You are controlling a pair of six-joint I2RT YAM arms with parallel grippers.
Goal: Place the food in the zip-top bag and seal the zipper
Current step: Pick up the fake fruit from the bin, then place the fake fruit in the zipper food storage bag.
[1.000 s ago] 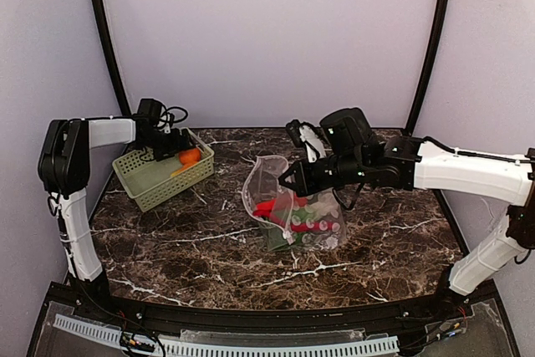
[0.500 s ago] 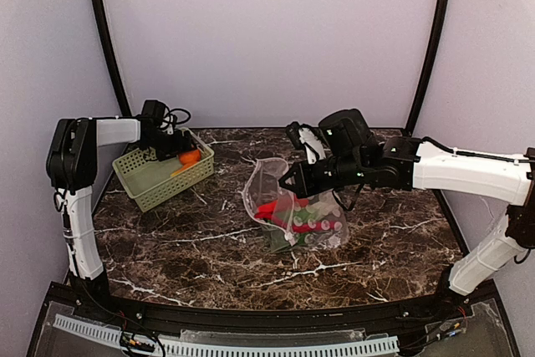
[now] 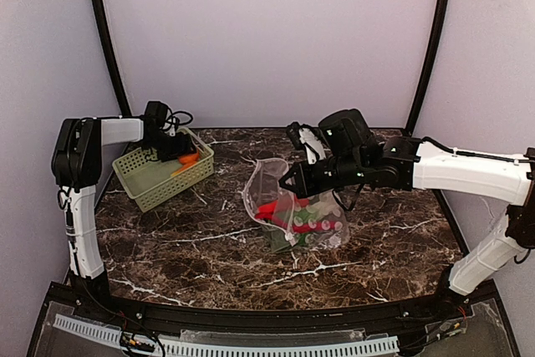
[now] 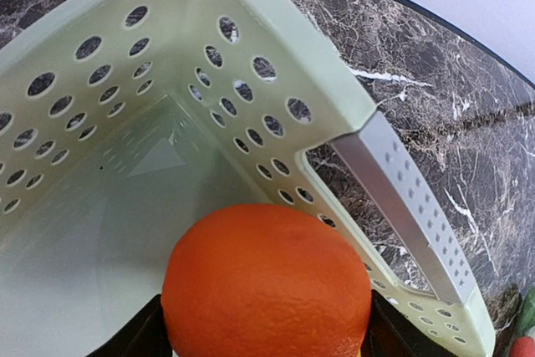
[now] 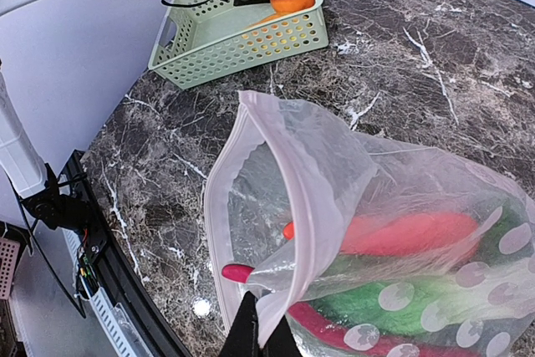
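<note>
Pinched together on the upper lip of the zip-top bag (image 5: 309, 148) with the right claw (image 5: 261, 336) — apparently to lift the mouth and leave it gaping toward ten o'clock, facing the basket (image 4: 276, 48). Lying just past the centre of the tabletop (image 3: 192, 248) toward three o'clock, with a red chili (image 5: 401, 233) and green leafy pieces (image 5: 401, 298) already inside; zipper (image 5: 209, 215) unsealed, curving along the raised edge.

Reaching into the basket at ten o'clock with the left claw (image 4: 267, 332), fingers apart on either side of the orange round fruit (image 4: 267, 282), likely lined up for the next pick. Cannot tell whether pressing on the fruit or only straddling it — fingertips cut off at the bottom of the wrist view.

Hidden behind the fruit: a near strip of the basket floor, apart from a yellow-orange piece (image 3: 179, 170) glimpsed from above. Hard to separate the bagged items through the dotted film.
</note>
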